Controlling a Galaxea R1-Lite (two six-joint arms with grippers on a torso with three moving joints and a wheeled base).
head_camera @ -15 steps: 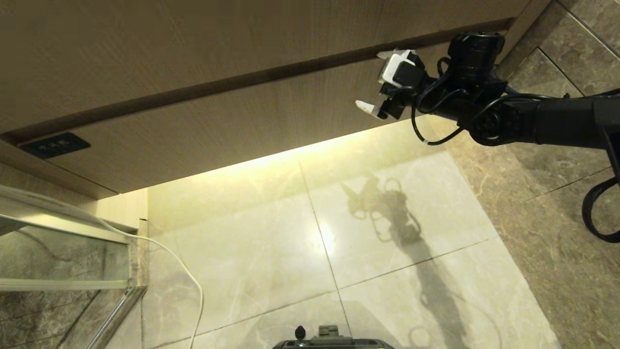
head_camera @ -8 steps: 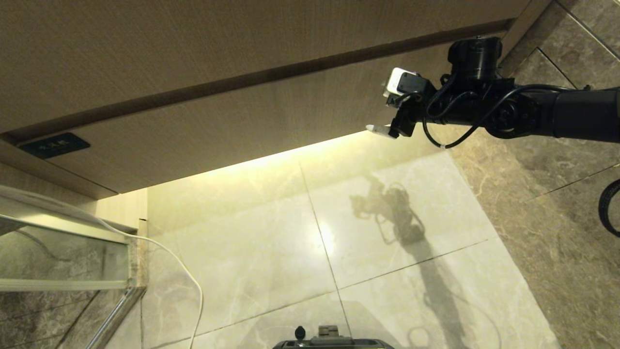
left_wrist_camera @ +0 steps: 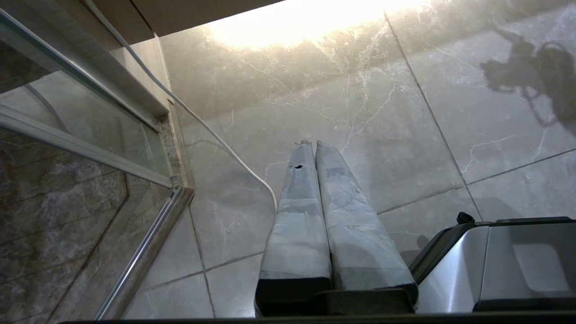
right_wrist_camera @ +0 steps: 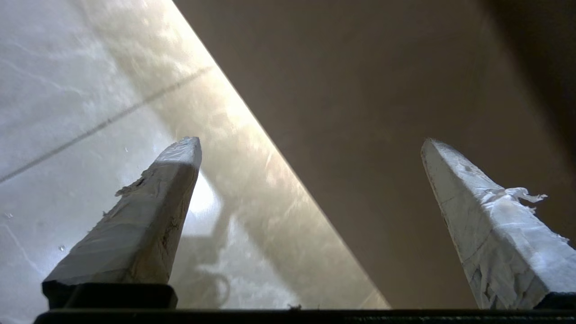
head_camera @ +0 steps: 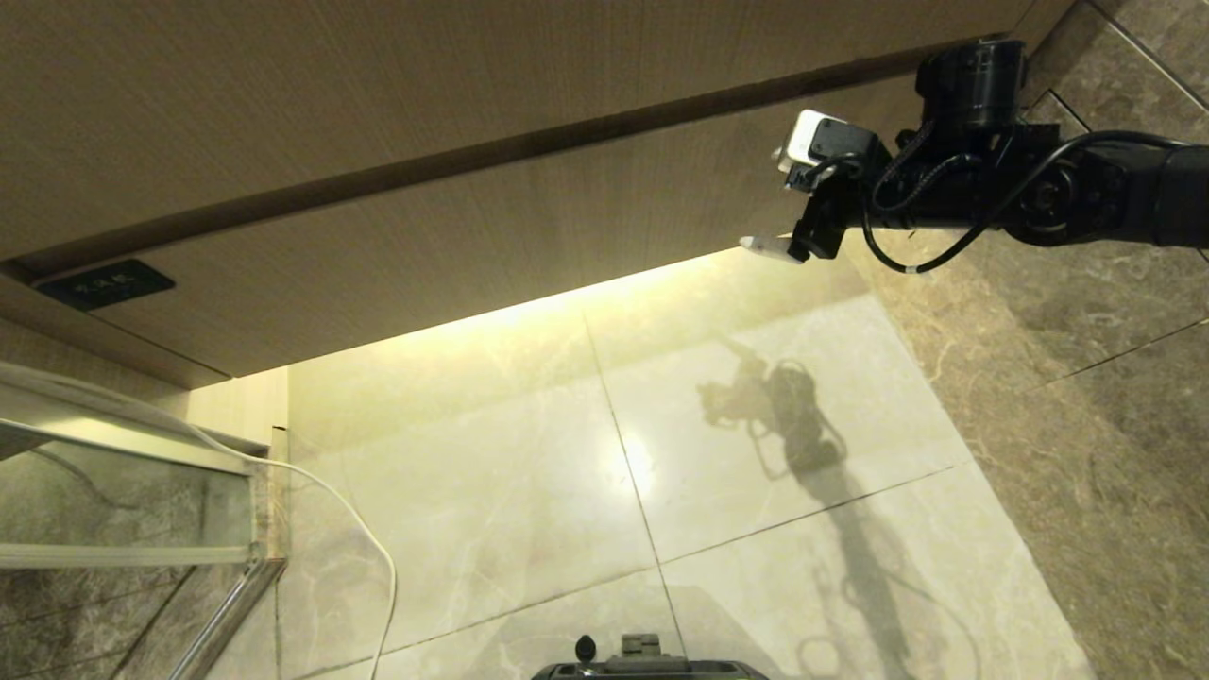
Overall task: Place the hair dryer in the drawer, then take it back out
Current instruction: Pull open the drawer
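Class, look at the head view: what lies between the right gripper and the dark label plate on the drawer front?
Only bare wood-grain drawer front lies between the open right gripper and the label plate, in the head view.

The closed drawer (head_camera: pixel 453 236) front blocks the way from nine to one o'clock. Under its lit lower edge the tiled floor (head_camera: pixel 567 453) lies open through the centre. At eight o'clock a glass partition (head_camera: pixel 123 501) and a trailing white cable (head_camera: pixel 373 548) hem in that side.
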